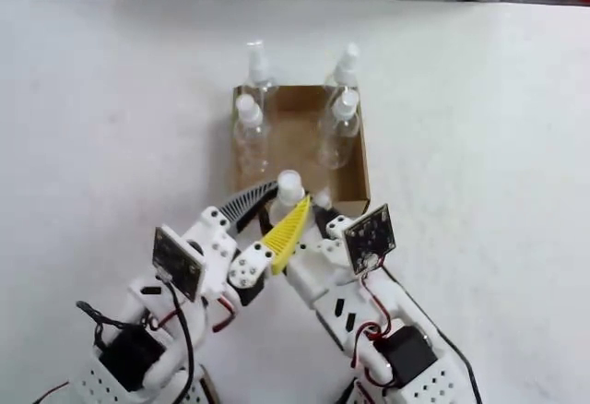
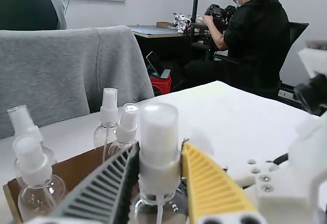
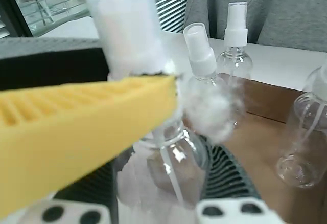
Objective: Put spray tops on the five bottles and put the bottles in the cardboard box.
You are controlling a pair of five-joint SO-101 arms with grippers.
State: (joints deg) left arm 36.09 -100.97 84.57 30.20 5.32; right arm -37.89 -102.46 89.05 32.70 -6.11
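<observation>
Closest in, the two arms meet at 6 o'clock on the desk (image 1: 479,100). The left tool (image 2: 160,155) is pinched narrow on the white spray top (image 2: 158,132), with one grey ribbed side and one yellow side. Just under it, the right tool (image 3: 168,183) looks closed around the clear body of the fifth bottle (image 3: 171,157). One of its sides is hidden behind the yellow one, so that is my best guess. The top sits on the bottle's neck and its thin tube hangs down inside. I cannot tell if it is on tight.

This bottle is right at the near wall of the cardboard box (image 1: 362,169), at 12 o'clock from the arms. Inside the box, the near-left bottle (image 1: 251,132) is at 11 o'clock and the near-right bottle (image 1: 339,132) is at 1 o'clock. Farther back stand the far-left bottle (image 1: 260,67) and the far-right bottle (image 1: 344,67). All four have tops on.

What could go wrong? The top could go on crooked if the two tools do not line up. If the left tool lets go too soon, the top may pop off. The tools are packed close together, so they could bump. Going in, the bottle could hit the near wall or knock over a bottle in the box.
</observation>
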